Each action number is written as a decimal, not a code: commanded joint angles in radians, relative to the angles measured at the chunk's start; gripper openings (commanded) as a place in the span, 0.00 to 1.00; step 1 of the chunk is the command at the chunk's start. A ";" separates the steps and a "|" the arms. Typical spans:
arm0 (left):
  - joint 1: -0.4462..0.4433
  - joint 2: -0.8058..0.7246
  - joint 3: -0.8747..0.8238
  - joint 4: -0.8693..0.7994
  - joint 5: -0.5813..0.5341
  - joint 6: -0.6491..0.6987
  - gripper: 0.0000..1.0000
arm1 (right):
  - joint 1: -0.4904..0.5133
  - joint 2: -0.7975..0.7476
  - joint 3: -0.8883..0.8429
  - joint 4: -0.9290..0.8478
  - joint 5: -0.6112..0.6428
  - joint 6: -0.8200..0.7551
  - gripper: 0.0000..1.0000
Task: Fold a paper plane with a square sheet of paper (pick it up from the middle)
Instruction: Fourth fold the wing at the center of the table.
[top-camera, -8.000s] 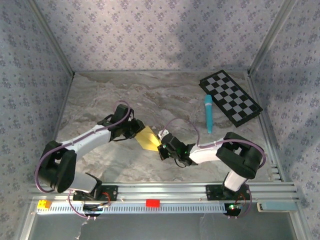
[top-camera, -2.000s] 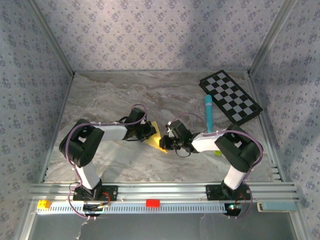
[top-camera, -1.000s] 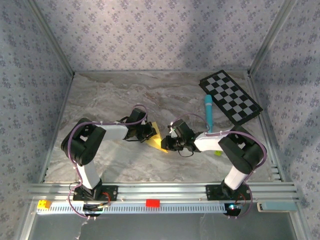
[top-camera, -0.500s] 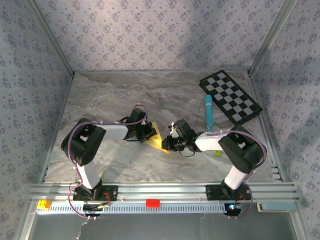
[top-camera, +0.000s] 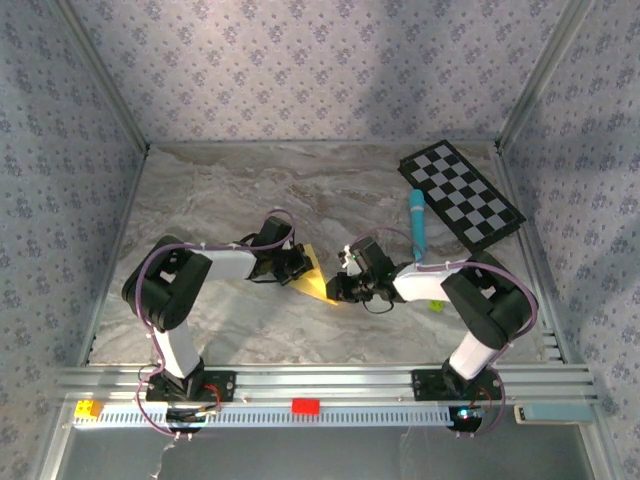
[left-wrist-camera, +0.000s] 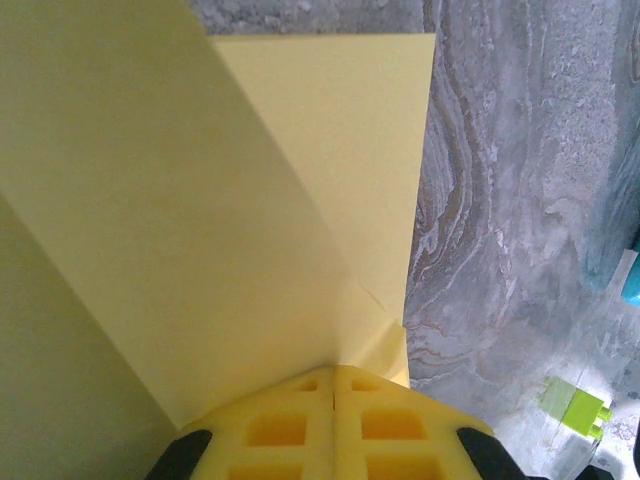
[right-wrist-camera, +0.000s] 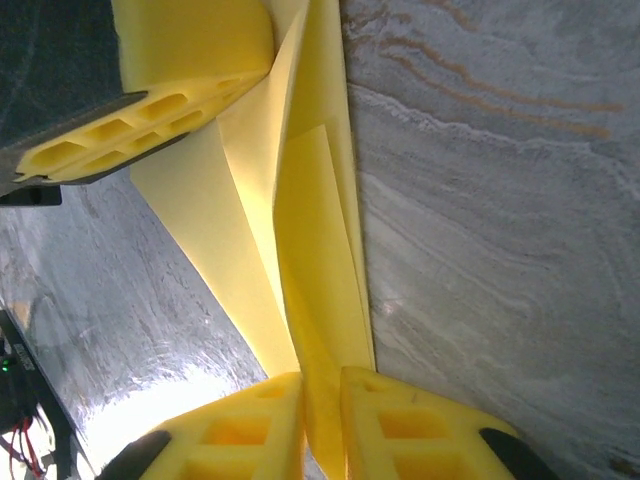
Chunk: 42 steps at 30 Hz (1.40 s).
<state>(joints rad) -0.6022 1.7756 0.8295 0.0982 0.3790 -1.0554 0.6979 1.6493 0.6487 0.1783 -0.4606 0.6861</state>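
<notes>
Two arms reach inward over the marbled table (top-camera: 220, 190) and meet at its middle, one claw on either side of a folded yellow sheet of paper (top-camera: 316, 282). On the left, the left gripper (top-camera: 299, 267) has its yellow foam pads pressed together on the sheet's left corner. Its own wrist camera shows the two pads meeting with no gap, at the left gripper (left-wrist-camera: 333, 378), and the sheet of paper (left-wrist-camera: 230, 200) fanning away from that seam with one slanting fold line across it and its far edge straight above the table. Between the arms, the sheet stands up off the table as a creased wedge, its lower point toward the near edge. Just right of it, the right gripper (top-camera: 337, 289) is partly open around the opposite end. In the right wrist view, the right gripper (right-wrist-camera: 320, 388) has its pads drawn close with only the layered sheet of paper (right-wrist-camera: 310, 230) between them, and the other claw's pads (right-wrist-camera: 190, 50) clamp the far end. Farther right, a light-blue marker (top-camera: 417, 228) lies on the table, a small yellow-green object (top-camera: 436, 305) sits near the right arm's elbow, and a checkered board (top-camera: 462, 193) lies in the far right corner.
</notes>
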 joint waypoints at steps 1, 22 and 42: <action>0.009 -0.003 -0.022 -0.031 -0.028 0.022 0.04 | -0.010 0.023 -0.003 -0.096 0.000 -0.037 0.14; 0.023 -0.012 -0.025 -0.032 -0.024 0.025 0.04 | -0.021 -0.029 -0.012 -0.168 0.001 -0.129 0.18; 0.023 -0.016 -0.033 -0.035 -0.028 0.025 0.04 | -0.021 -0.033 -0.053 -0.145 -0.039 -0.090 0.14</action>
<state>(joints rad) -0.5945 1.7729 0.8207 0.1074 0.3855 -1.0477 0.6762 1.6276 0.6319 0.1310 -0.4957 0.5938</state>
